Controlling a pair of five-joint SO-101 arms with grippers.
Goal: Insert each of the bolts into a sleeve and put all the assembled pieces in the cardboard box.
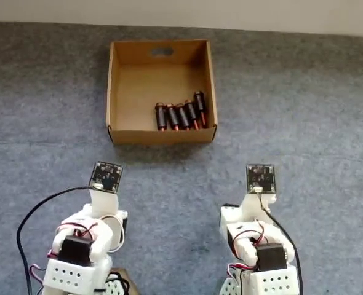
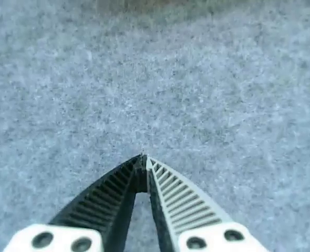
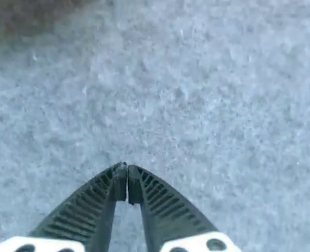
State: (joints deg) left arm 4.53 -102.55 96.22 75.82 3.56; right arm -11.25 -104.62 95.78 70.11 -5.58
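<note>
High view: nearest the lens, one white arm with black motors (image 1: 86, 243) stands at the lower left and a second white arm (image 1: 258, 246) at the lower right, well apart, each with a small square camera board at its far end. Beyond them, an open brown cardboard box (image 1: 138, 92) sits on the grey felt-like table covering (image 1: 304, 110). Five assembled pieces, dark sleeves with copper-coloured bolts (image 1: 180, 115), lie side by side on the box floor, in the corner nearest the lower-right arm.

Left wrist view: left gripper (image 2: 143, 160), with one black ribbed finger and one white, has its tips pressed together on nothing, above bare covering.

Right wrist view: right gripper (image 3: 127, 169), with both ribbed fingers black, has its tips likewise pressed together and empty, above the same covering.
</note>
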